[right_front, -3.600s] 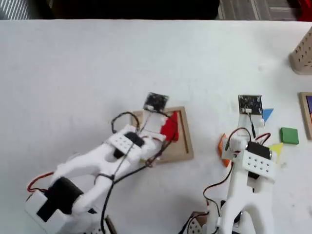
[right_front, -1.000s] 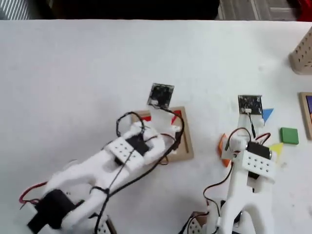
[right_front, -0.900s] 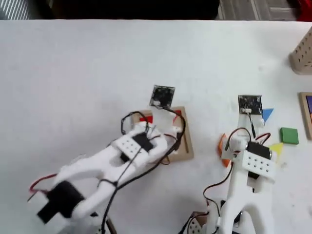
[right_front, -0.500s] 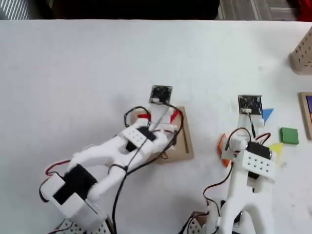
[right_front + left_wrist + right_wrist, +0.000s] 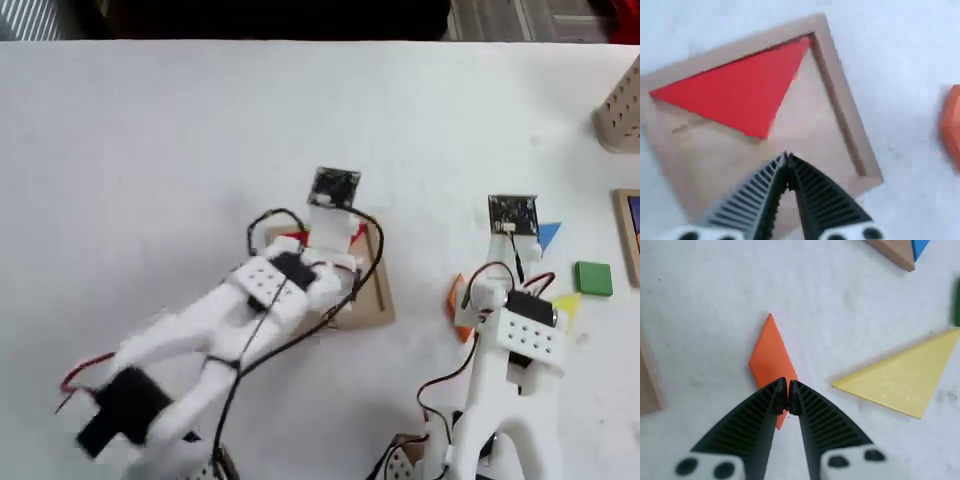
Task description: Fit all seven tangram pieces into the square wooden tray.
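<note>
The square wooden tray [image 5: 845, 107] [image 5: 385, 290] lies at the table's middle with a red triangle [image 5: 737, 90] [image 5: 352, 236] flat in its far half. My left gripper [image 5: 787, 161] hangs shut and empty above the tray's bare floor, just clear of the red triangle's point. My right gripper [image 5: 788, 388] is shut and empty over an orange parallelogram [image 5: 771, 360] [image 5: 456, 296]. A yellow triangle [image 5: 905, 377] [image 5: 567, 302], a green square [image 5: 593, 278] and a blue triangle [image 5: 548, 234] lie on the table around the right arm.
A perforated wooden block [image 5: 620, 112] stands at the far right edge. A second wooden frame [image 5: 628, 235] with a blue piece sits at the right edge. A tan piece touching the blue triangle [image 5: 900, 250] lies past the yellow triangle. Open white table stretches left and behind.
The left arm shifted over the tray and the red triangle went from tilted at the tray's right to lying flat inside. The right arm has not moved.
</note>
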